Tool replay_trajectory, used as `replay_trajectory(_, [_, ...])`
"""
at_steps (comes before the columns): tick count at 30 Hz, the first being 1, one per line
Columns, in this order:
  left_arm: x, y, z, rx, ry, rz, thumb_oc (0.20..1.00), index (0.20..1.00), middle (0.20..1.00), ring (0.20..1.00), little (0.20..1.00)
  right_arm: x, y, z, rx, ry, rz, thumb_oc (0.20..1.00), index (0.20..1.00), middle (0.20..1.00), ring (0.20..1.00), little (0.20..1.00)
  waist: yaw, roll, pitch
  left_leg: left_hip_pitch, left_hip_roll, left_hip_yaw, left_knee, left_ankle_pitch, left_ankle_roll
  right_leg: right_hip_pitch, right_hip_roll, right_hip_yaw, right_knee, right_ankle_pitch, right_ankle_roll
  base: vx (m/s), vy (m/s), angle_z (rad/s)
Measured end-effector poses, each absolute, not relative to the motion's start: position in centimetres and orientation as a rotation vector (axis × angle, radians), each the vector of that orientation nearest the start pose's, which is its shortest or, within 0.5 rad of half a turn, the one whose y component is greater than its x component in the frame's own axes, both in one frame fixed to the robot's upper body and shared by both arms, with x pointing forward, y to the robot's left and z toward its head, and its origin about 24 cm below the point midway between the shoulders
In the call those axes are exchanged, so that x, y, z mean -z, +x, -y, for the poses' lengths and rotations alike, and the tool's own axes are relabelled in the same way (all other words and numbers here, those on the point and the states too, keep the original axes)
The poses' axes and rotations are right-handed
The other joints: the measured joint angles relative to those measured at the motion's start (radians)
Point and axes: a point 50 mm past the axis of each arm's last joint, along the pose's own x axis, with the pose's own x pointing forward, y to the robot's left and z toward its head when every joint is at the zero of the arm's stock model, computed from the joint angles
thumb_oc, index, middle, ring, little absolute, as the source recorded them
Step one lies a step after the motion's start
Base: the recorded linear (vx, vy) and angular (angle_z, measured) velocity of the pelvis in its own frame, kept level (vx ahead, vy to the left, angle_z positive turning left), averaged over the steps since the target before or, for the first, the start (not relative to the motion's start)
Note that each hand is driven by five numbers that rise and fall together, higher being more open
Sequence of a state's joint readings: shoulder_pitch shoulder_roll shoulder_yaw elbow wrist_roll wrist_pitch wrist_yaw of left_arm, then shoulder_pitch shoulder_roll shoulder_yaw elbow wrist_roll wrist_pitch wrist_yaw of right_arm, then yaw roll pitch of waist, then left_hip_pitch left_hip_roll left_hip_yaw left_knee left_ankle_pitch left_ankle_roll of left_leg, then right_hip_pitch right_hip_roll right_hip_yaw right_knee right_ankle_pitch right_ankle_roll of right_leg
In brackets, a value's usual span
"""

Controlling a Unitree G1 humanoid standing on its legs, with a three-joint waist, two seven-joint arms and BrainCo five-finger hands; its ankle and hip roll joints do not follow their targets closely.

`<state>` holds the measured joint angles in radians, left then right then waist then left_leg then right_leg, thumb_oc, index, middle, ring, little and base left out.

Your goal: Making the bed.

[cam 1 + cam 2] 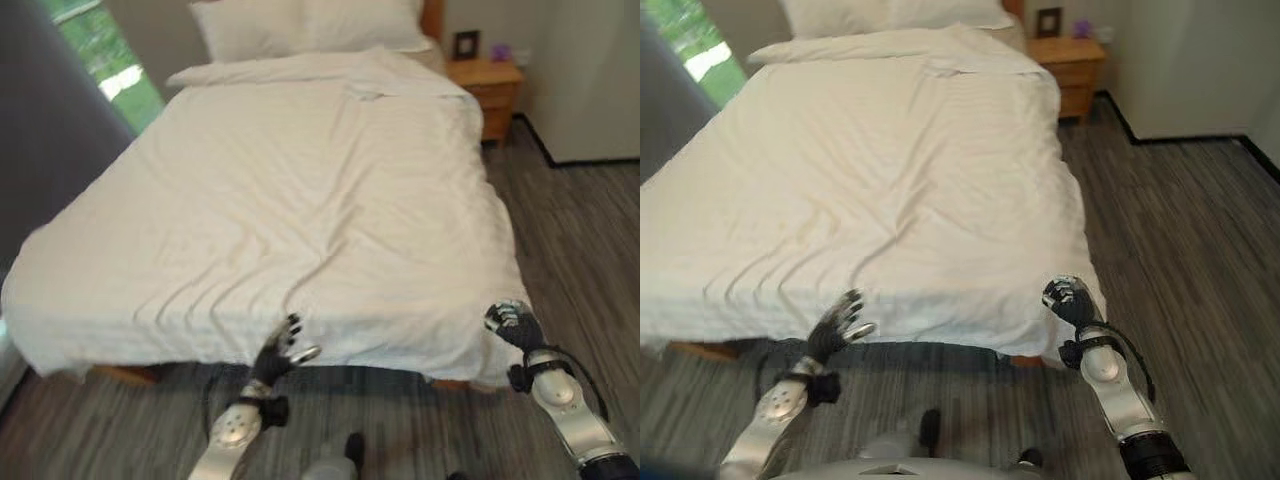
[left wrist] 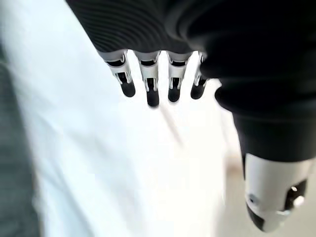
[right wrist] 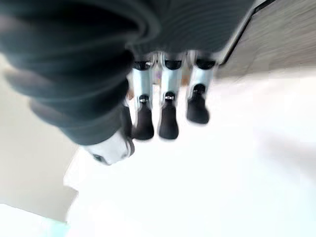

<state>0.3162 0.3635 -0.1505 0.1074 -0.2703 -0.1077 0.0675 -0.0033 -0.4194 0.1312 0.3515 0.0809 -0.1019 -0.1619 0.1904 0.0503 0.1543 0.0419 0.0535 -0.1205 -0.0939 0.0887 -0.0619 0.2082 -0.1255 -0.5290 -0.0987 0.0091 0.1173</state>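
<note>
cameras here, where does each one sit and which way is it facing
Left eye view: on the head, looking down the bed from its foot at the white duvet, pillows and nightstand; both arms show.
Right eye view: beside it, same scene; left hand and right hand at the foot edge.
Left wrist view: along the left hand's straight fingers onto duvet.
Right wrist view: along the right hand's fingers onto duvet.
All share the duvet.
</note>
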Motion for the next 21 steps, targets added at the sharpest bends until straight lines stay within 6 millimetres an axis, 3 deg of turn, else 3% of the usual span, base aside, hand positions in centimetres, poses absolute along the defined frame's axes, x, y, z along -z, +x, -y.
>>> replay_trajectory(1, [4.0,15.7,-21.8,-0.037,0.102,-0.399,1.0,1.0,1.0,1.0,1.0,2.1,23.8,22.0,0.09,-0.232,-0.276,0.2,0.2,0.2,0.2,0.2,0.044,-0.027,-0.011,-0.002,-0.007,-0.013,0.001,0.001,-0.002,-0.005,-0.005,-0.017,-0.002,-0.007,0.006,0.06,0.019,0.44])
replay_trajectory(2, [5.4,14.5,-21.9,-0.05,0.09,-0.472,1.0,1.0,1.0,1.0,1.0,2.3,24.2,20.5,0.035,-0.147,-0.284,0.2,0.2,0.2,0.2,0.2,0.08,-0.028,-0.011,-0.007,-0.027,-0.028,0.001,0.006,0.004,0.008,-0.018,-0.034,0.0,-0.01,0.013,0.07,0.03,0.43])
replay_trajectory(4, [6.7,12.7,-22.3,-0.119,0.017,-0.54,1.0,1.0,1.0,1.0,1.0,3.0,25.7,18.9,0.062,0.047,-0.318,0.2,0.2,0.2,0.2,0.2,0.113,-0.033,-0.011,-0.02,-0.048,-0.057,0.002,0.008,0.005,0.021,-0.032,-0.067,-0.001,-0.012,0.028,0.12,-0.032,0.55])
replay_trajectory(6, [7.4,11.5,-22.9,-0.131,0.017,-0.6,1.0,1.0,1.0,1.0,1.0,3.5,27.4,18.0,0.109,0.233,-0.363,0.2,0.2,0.2,0.2,0.2,0.183,-0.043,-0.01,-0.042,-0.057,-0.088,0.003,0.011,0.005,0.017,-0.035,-0.099,-0.002,-0.024,0.043,0.04,-0.021,0.54])
replay_trajectory(8, [7.5,10.9,-23.7,-0.149,0.032,-0.622,1.0,1.0,1.0,1.0,1.0,2.4,28.9,17.8,0.121,0.331,-0.334,0.2,0.2,0.2,0.2,0.2,0.231,-0.051,-0.002,-0.067,-0.06,-0.11,0.003,0.013,-0.002,-0.005,-0.032,-0.119,-0.005,-0.025,0.044,0.0,0.001,0.33])
replay_trajectory(11, [8.1,10.0,-24.4,-0.159,0.033,-0.666,1.0,1.0,1.0,1.0,1.0,-0.9,32.8,19.3,0.193,0.533,-0.242,0.2,0.2,0.2,0.2,0.2,0.299,-0.069,0.031,-0.142,-0.067,-0.173,0.006,0.046,-0.011,-0.041,-0.019,-0.182,-0.001,-0.025,0.045,0.01,-0.032,0.55])
replay_trajectory(13, [8.2,10.9,-24.1,-0.13,0.017,-0.659,1.0,1.0,1.0,1.0,1.0,-2.6,34.6,22.5,0.303,0.599,-0.21,0.2,0.2,0.2,0.2,0.2,0.317,-0.078,0.051,-0.182,-0.066,-0.215,0.008,0.054,-0.018,-0.062,-0.009,-0.22,-0.006,-0.027,0.043,-0.01,-0.006,0.61])
replay_trajectory(14, [8.3,11.2,-23.9,-0.108,0.02,-0.656,1.0,1.0,1.0,1.0,1.0,-3.9,35.1,23.8,0.335,0.628,-0.169,0.2,0.2,0.2,0.2,0.2,0.346,-0.082,0.064,-0.208,-0.067,-0.232,0.007,0.064,-0.024,-0.074,-0.002,-0.237,-0.001,-0.028,0.043,-0.03,0.032,0.55])
replay_trajectory(15, [8.3,11.6,-23.9,-0.102,0.025,-0.651,1.0,1.0,1.0,1.0,1.0,-5.9,35.7,24.6,0.326,0.588,-0.089,0.2,0.2,0.2,0.2,0.2,0.354,-0.085,0.077,-0.244,-0.065,-0.249,0.013,0.062,-0.029,-0.104,0.003,-0.253,-0.001,-0.032,0.036,-0.03,0.036,0.41])
replay_trajectory(16, [8.5,11.6,-24.1,-0.114,0.027,-0.66,1.0,1.0,1.0,1.0,1.0,-8.4,36.2,24.0,0.278,0.561,0.012,0.2,0.2,0.2,0.2,0.2,0.351,-0.098,0.089,-0.264,-0.058,-0.25,0.017,0.065,-0.031,-0.12,0.005,-0.256,0.0,-0.029,0.03,0.0,0.054,0.2])
replay_trajectory(17, [9.1,11.5,-23.8,-0.102,0.03,-0.691,1.0,1.0,1.0,1.0,1.0,-11.6,36.7,21.6,0.172,0.606,0.174,0.2,0.2,0.2,0.2,0.2,0.352,-0.085,0.135,-0.288,-0.06,-0.248,0.025,0.065,-0.032,-0.149,0.002,-0.253,0.017,-0.033,0.029,-0.01,0.069,0.04])
replay_trajectory(21, [9.2,13.4,-22.3,-0.05,0.032,-0.647,1.0,1.0,1.0,1.0,1.0,-12.1,37.4,19.1,0.181,0.535,0.197,0.2,0.2,0.2,0.2,0.2,0.343,-0.019,0.183,-0.396,-0.068,-0.248,0.046,0.078,-0.034,-0.273,-0.028,-0.252,0.096,-0.05,0.026,-0.05,0.094,0.0])
